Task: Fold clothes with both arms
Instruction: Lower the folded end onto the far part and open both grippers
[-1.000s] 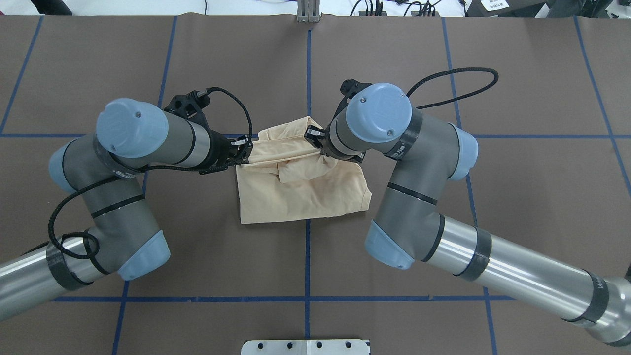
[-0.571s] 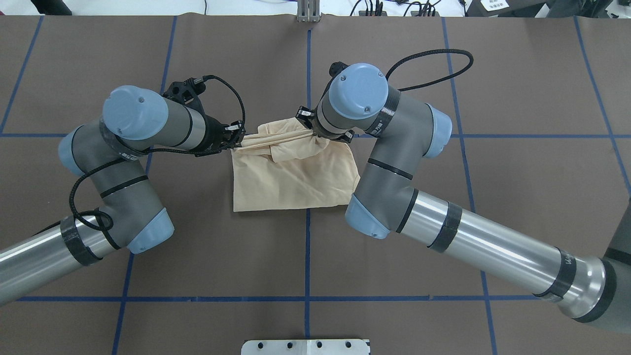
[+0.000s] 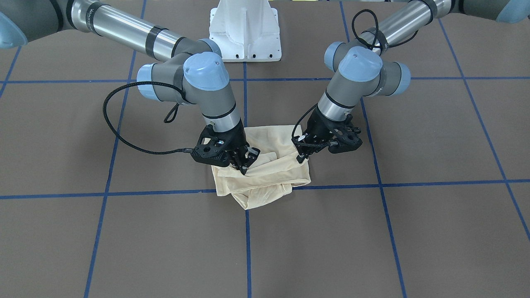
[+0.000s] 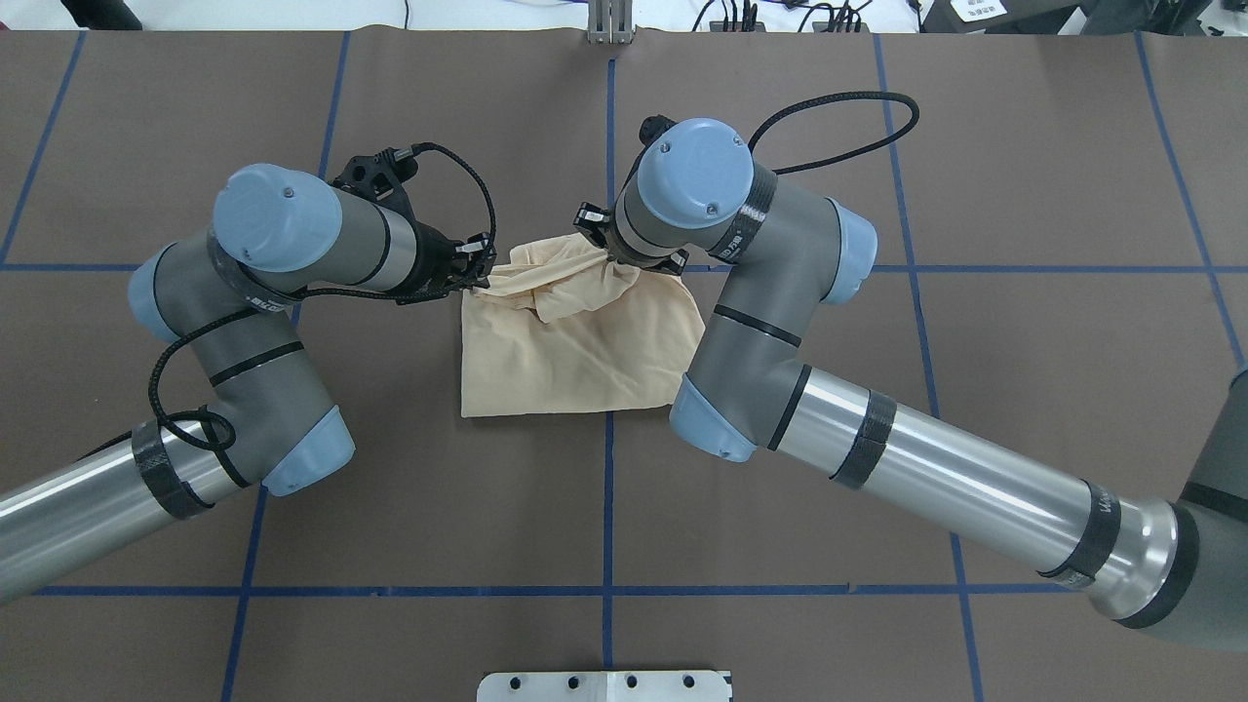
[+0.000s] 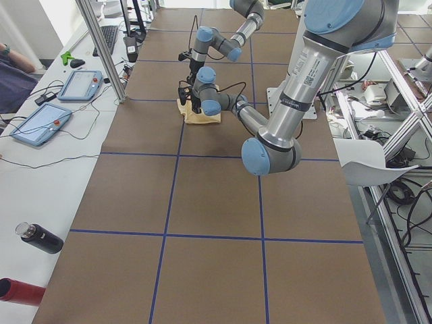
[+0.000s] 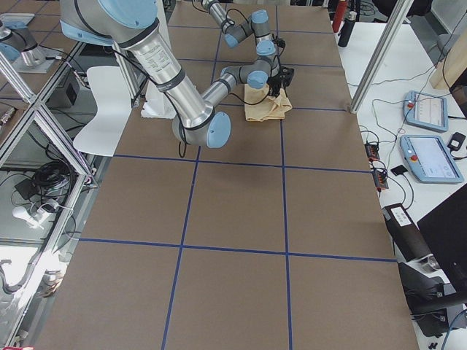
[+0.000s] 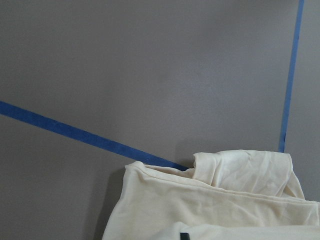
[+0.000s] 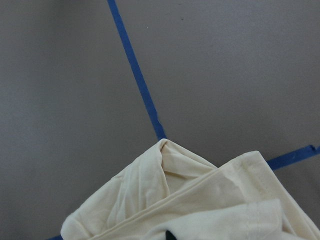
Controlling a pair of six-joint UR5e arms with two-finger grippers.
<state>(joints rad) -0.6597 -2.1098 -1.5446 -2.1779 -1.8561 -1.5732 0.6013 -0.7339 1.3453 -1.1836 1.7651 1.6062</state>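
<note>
The clothes, one pale cream shirt (image 4: 575, 351), lie folded into a small bundle at the table's centre, with the far edge bunched and raised. My left gripper (image 4: 480, 274) is shut on that edge's left corner; in the front-facing view this gripper (image 3: 301, 156) pinches cloth. My right gripper (image 3: 244, 166) is shut on the other far corner of the shirt (image 3: 265, 180); from overhead its wrist hides it. Both wrist views show cream cloth (image 7: 215, 200) (image 8: 200, 200) at the bottom over brown table. No print or label shows.
Blue tape lines (image 4: 608, 507) grid the brown table cover. The white pedestal base (image 3: 245, 31) stands at the robot's side. A metal plate (image 4: 604, 685) sits at the near edge. Tablets (image 5: 39, 125), bottles (image 5: 39, 237) and a person's arm (image 5: 10, 57) lie beyond the table edge.
Both grippers have moved away from the robot and a little to its left, still holding the shirt's far edge. The bundle slid with them, and the lifted cloth now lies lower.
</note>
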